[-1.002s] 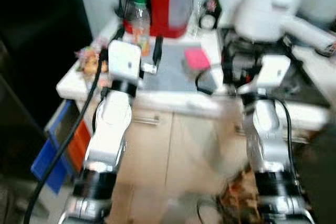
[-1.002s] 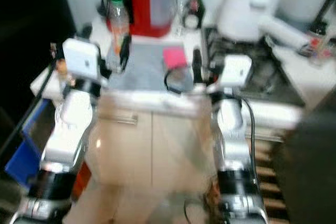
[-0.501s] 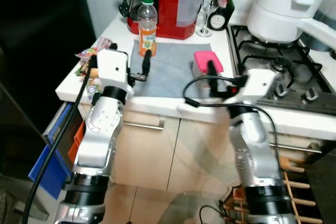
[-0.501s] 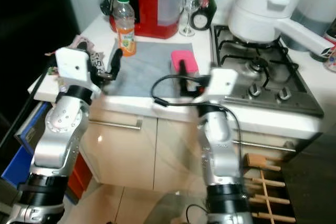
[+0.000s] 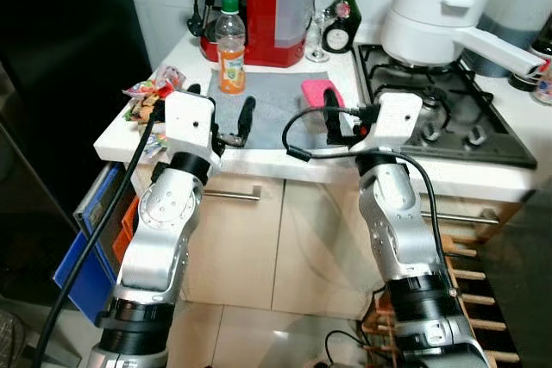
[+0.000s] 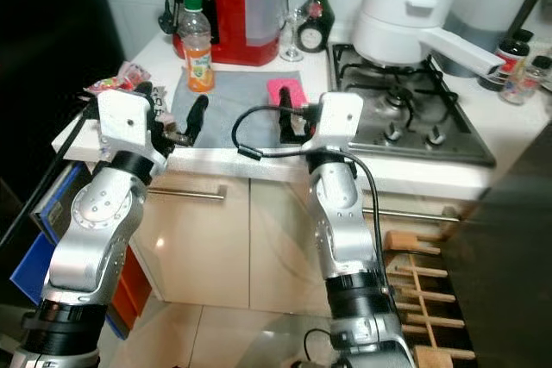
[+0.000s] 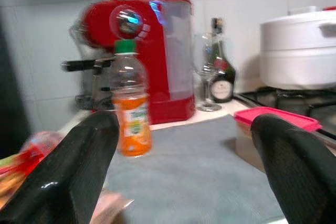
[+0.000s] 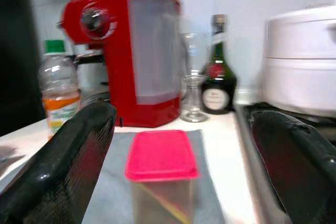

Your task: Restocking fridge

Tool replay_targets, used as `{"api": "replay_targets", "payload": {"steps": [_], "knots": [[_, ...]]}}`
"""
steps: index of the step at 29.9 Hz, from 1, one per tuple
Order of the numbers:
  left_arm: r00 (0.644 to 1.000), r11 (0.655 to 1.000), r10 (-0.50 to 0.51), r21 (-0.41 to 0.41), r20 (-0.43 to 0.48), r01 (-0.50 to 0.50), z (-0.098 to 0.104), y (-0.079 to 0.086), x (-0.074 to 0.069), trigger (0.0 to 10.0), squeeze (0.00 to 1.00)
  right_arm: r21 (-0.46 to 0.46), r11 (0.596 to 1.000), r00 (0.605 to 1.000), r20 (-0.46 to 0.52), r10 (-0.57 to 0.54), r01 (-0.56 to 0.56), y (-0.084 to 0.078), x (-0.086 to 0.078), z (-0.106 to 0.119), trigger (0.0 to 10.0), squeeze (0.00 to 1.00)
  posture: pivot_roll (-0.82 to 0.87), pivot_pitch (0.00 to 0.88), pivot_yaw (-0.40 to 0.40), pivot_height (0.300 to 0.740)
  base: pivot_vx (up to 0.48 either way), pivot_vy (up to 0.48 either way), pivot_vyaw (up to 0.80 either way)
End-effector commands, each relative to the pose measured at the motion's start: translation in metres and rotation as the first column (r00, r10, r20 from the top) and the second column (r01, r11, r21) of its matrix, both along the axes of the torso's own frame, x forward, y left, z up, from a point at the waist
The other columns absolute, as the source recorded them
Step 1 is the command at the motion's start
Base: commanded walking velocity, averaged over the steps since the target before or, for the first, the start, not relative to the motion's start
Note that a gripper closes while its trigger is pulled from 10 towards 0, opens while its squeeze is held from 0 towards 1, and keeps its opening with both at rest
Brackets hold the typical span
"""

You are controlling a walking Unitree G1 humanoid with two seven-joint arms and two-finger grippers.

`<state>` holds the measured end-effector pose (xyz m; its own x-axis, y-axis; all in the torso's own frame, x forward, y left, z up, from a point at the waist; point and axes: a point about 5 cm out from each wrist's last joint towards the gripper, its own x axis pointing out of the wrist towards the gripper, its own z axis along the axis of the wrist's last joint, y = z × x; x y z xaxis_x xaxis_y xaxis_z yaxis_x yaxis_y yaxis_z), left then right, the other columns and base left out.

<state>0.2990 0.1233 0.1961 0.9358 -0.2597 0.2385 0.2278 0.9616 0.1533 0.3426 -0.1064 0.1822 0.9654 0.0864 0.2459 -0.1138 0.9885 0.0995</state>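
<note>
Grippers at counter edge, view steadier than before.
One juice bottle [image 5: 230, 46] and one pink-lidded box [image 5: 321, 96] on grey mat [image 5: 274, 109]; left gripper [image 5: 244, 118] and right gripper [image 5: 332, 115] spread, empty, nearer them now.

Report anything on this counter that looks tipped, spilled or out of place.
Nothing stands out. The green-capped plastic bottle of orange drink stands upright on the grey cloth mat, and the pink-lidded clear container sits closed and level on it. No spills show.

white counter [image 5: 116, 131], grey mat [image 5: 276, 101], red coffee machine [image 5: 267, 2]
</note>
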Motion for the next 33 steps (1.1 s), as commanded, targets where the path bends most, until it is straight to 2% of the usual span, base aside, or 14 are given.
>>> {"api": "replay_targets", "payload": {"steps": [1,3,4,6,7,9,14,23,26,33], "knots": [[0.999,1.000,0.001,0.022,-0.039,-0.001,-0.004,0.002,-0.002,10.0,0.00,0.022,1.000,1.000,-0.030,0.004,-0.003,0.003,0.008,0.004,10.0,0.00,0.00,0.000,-0.011,0.740,0.000,0.000,0.00],[0.999,0.999,-0.041,0.036,-0.008,0.041,0.004,0.001,-0.006,10.0,0.00,0.054,0.999,0.997,-0.081,0.010,-0.006,0.002,0.016,0.004,10.0,0.00,0.01,0.000,-0.014,0.740,0.000,0.000,0.00],[0.997,0.995,-0.072,0.075,0.014,0.070,0.009,-0.001,-0.008,10.0,0.00,0.063,0.998,0.994,-0.104,0.014,-0.008,0.002,0.019,0.004,10.0,0.00,0.01,0.000,-0.016,0.740,0.000,0.000,0.00],[0.995,0.992,-0.096,0.090,0.023,0.093,0.012,-0.003,-0.010,10.0,0.00,0.066,0.998,0.993,-0.117,0.020,-0.012,0.003,0.021,0.004,10.0,0.00,0.02,0.000,-0.017,0.740,0.000,0.000,0.00],[0.991,0.990,-0.135,0.053,0.013,0.134,0.018,-0.003,-0.012,10.0,0.00,0.063,0.997,0.989,-0.139,0.043,-0.034,0.006,0.025,0.006,10.0,0.00,0.02,0.000,-0.016,0.740,0.000,0.000,0.00],[0.986,0.986,-0.165,0.029,0.012,0.165,0.023,-0.005,-0.013,10.0,0.00,0.040,0.998,0.987,-0.151,0.051,-0.046,0.010,0.027,0.006,10.0,0.00,0.03,0.004,-0.015,0.740,0.000,0.000,0.00],[0.970,0.970,-0.242,0.010,-0.008,0.242,0.024,-0.013,-0.019,10.0,0.00,0.012,0.999,0.986,-0.163,0.032,-0.030,0.012,0.031,0.008,10.0,0.00,0.03,0.014,-0.019,0.740,0.000,0.000,0.00],[0.965,0.966,-0.259,-0.014,-0.046,0.259,0.020,-0.015,-0.025,10.0,0.00,-0.029,1.000,0.988,-0.157,-0.009,0.004,0.010,0.039,0.012,10.0,0.00,0.02,0.028,-0.039,0.740,0.000,0.000,0.00],[0.961,0.963,-0.269,-0.027,-0.061,0.268,0.017,-0.018,-0.028,10.0,0.00,-0.028,1.000,0.976,-0.219,-0.015,0.009,0.005,0.046,0.004,10.0,0.00,0.03,0.034,-0.053,0.740,0.000,0.000,0.00],[0.961,0.964,-0.265,-0.035,-0.074,0.263,0.016,-0.018,-0.031,10.0,0.00,-0.021,0.999,0.963,-0.265,-0.043,0.039,-0.006,0.058,0.007,10.0,0.00,0.04,0.045,-0.069,0.740,0.000,0.000,0.00]]}}
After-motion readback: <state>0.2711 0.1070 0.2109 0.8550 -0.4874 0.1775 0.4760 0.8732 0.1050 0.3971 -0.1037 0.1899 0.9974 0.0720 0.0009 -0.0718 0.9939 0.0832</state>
